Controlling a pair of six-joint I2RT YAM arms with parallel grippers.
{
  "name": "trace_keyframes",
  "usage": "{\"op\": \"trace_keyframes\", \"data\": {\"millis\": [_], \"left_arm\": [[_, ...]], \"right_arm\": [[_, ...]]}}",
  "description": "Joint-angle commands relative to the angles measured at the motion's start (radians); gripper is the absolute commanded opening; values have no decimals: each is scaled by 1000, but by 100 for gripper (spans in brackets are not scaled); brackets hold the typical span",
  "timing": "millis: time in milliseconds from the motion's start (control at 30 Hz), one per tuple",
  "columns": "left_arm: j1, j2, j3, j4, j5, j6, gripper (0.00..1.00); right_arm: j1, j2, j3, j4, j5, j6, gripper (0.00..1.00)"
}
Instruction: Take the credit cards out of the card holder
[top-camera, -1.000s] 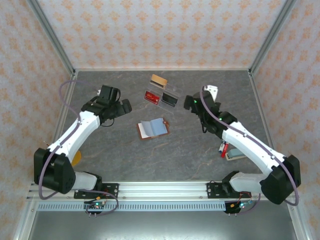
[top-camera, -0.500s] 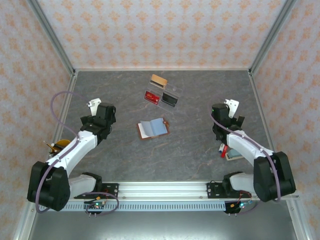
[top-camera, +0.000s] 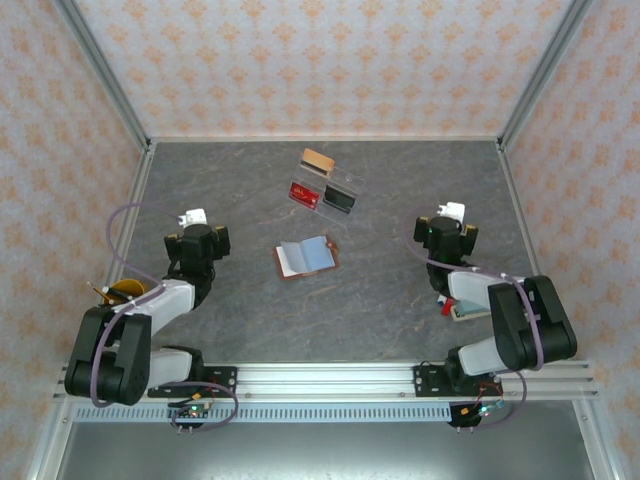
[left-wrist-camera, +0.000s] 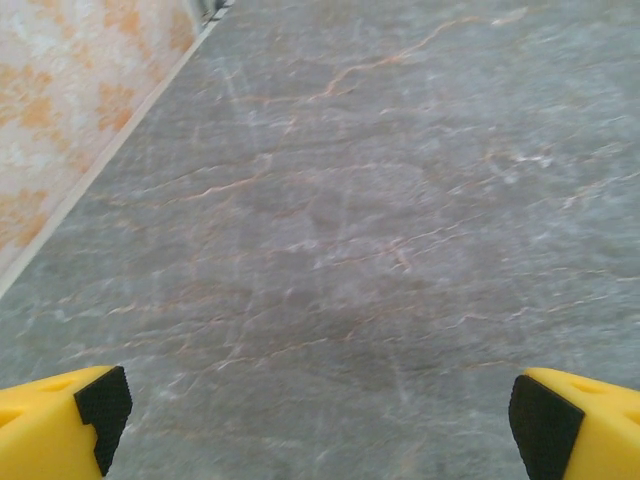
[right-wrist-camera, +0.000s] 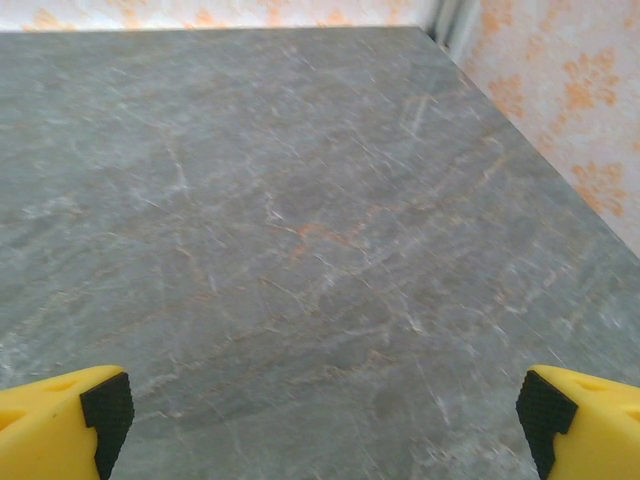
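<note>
**Card holder lies open mid-table, three cards beyond it, both grippers wide and empty**

The grey marbled table (top-camera: 400, 300) takes up the floor of a booth walled in orange-patterned paper. The left arm (top-camera: 150, 300) is folded back on the left side and the right arm (top-camera: 500, 300) is folded back on the right. Both are well apart from the things in the middle.

The left gripper (left-wrist-camera: 320, 408) has its jaws spread to the full. In its wrist view the yellow fingers (left-wrist-camera: 50, 430) with black pads sit at the two bottom corners, with bare table between them and nothing held. The right gripper (right-wrist-camera: 326, 410) stands the same way. Its fingers (right-wrist-camera: 580, 420) are far apart over bare marble near the right wall, with nothing in its grasp.

The card holder (top-camera: 306, 257) lies near the centre of the table, opened flat like a book. It has a whitish panel on the left, a blue-grey panel on the right and a brown edge showing around both. The top view is too small to tell whether any card is tucked in its pockets.

Three credit cards sit in a see-through plastic stand beyond the holder, clear of it. The tan-orange card (top-camera: 318, 161) is farthest back. The red card (top-camera: 303, 194) lies nearer the holder, and the black card (top-camera: 340, 199) is just beside the red one, on its right.

A small red and teal object (top-camera: 462, 308) lies by the right arm, partly hidden by it. Part of a yellow object (top-camera: 125, 291) shows beside the left arm.
</note>
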Motion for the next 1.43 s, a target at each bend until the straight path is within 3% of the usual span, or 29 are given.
{"op": "trace_keyframes", "data": {"millis": [0,167,367,600,1400], "left_arm": [[18,26,-20,207,89,59,100],[28,88,-53,341,186,63,100],[27,184,-28,385,176,55,100],[26,236,34,317,157,52,100],[28,239,40,306,163,52,100]], "right_arm": [[-22,8,-29,135,-87,-42,100],[-61,-3,-101,248,-161,-18,100],[-81,82,-114,344,-172,-2,100],[-95,97,-44,230,-77,60,100],[-114,90,-44,223,-119,65,100]]}}
